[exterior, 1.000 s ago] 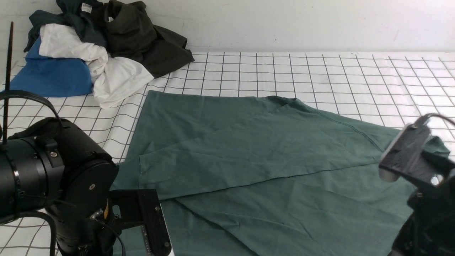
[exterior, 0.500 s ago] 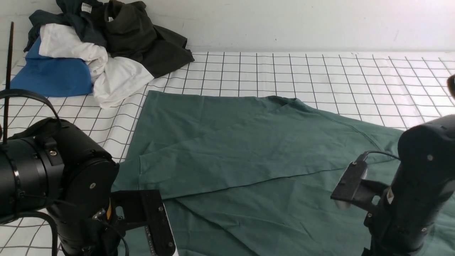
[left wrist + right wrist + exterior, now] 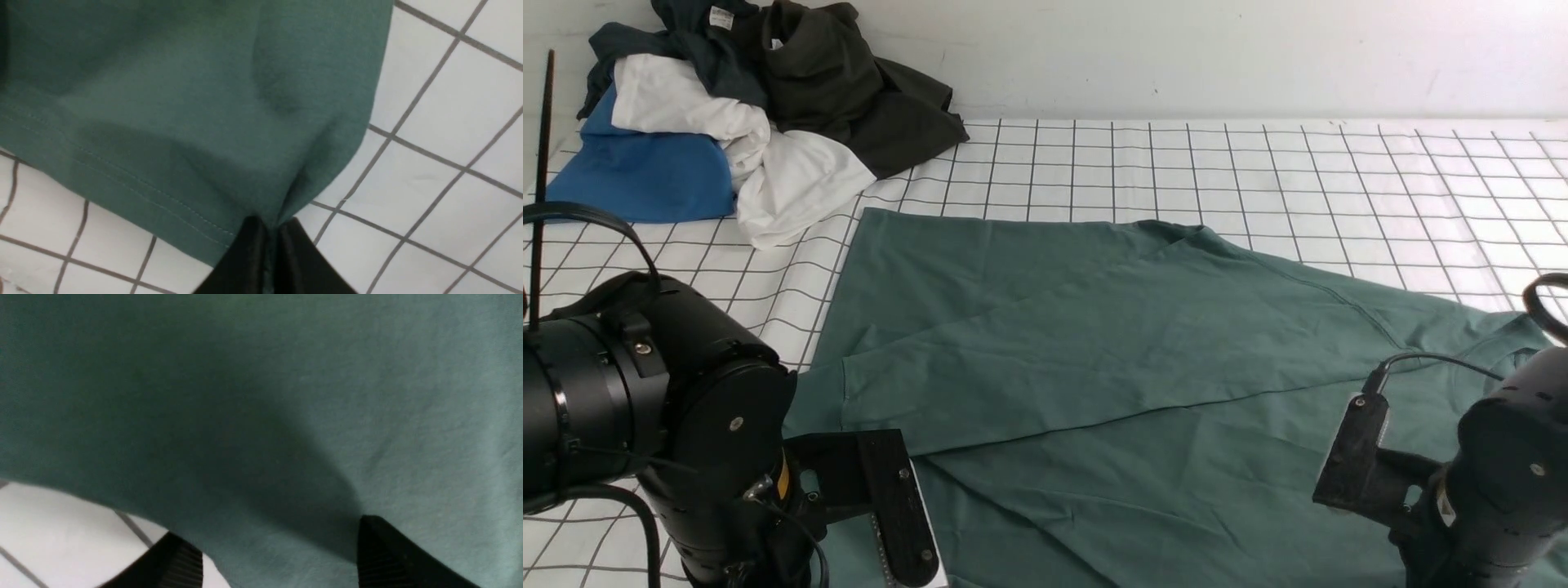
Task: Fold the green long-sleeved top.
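The green long-sleeved top (image 3: 1094, 351) lies spread on the gridded table, with one part folded diagonally across the body. In the left wrist view my left gripper (image 3: 271, 230) is shut on a corner of the top (image 3: 196, 122), right by its stitched hem. The left arm (image 3: 686, 425) sits at the near left. My right arm (image 3: 1494, 482) hangs low over the top's near right part. In the right wrist view my right gripper (image 3: 278, 543) stands open, its two fingers wide apart just over the green cloth (image 3: 306, 396) near its edge. Neither gripper's fingers show in the front view.
A heap of clothes lies at the back left: a bright blue garment (image 3: 637, 175), a white one (image 3: 784, 180) and a dark olive-black one (image 3: 866, 106). The white gridded table cover (image 3: 1258, 171) runs back to a pale wall.
My right arm has come down from a raised pose at the right edge to low over the top's near right part. The left arm has shifted only slightly.
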{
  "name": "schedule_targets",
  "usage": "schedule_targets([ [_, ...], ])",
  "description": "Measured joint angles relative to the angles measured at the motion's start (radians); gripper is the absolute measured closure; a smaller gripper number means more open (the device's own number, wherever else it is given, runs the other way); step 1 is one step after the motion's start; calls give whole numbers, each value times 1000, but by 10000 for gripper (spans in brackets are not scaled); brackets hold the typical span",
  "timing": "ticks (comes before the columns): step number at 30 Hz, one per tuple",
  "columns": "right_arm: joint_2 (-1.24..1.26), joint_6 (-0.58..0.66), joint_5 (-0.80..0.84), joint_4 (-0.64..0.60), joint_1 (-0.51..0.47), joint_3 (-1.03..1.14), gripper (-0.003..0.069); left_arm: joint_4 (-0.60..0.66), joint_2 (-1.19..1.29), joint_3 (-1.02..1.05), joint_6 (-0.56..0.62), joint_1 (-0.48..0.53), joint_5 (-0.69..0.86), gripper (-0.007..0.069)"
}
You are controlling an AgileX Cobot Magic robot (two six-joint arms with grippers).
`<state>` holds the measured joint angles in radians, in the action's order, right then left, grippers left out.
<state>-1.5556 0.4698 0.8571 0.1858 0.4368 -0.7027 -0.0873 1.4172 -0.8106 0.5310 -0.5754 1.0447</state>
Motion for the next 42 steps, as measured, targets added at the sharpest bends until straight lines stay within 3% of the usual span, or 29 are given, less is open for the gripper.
schedule_targets([
  [6,0,-9,-1,14,0,0,321,1,0,0,0,1,0,619],
  [11,1,-13,2,15,0,1,607,2,0,0,0,4,0,619],
  [12,3,-13,8,18,0,0,633,5,0,0,-4,10,0,619],
  [23,48,92,137,7,-55,-174,648,7,0,-99,-16,179,19,619],
  [31,-12,292,260,-186,-227,-462,648,9,69,-395,67,273,-4,608],
  [42,-255,333,346,-236,-295,-796,648,7,399,-822,138,292,26,608],
])
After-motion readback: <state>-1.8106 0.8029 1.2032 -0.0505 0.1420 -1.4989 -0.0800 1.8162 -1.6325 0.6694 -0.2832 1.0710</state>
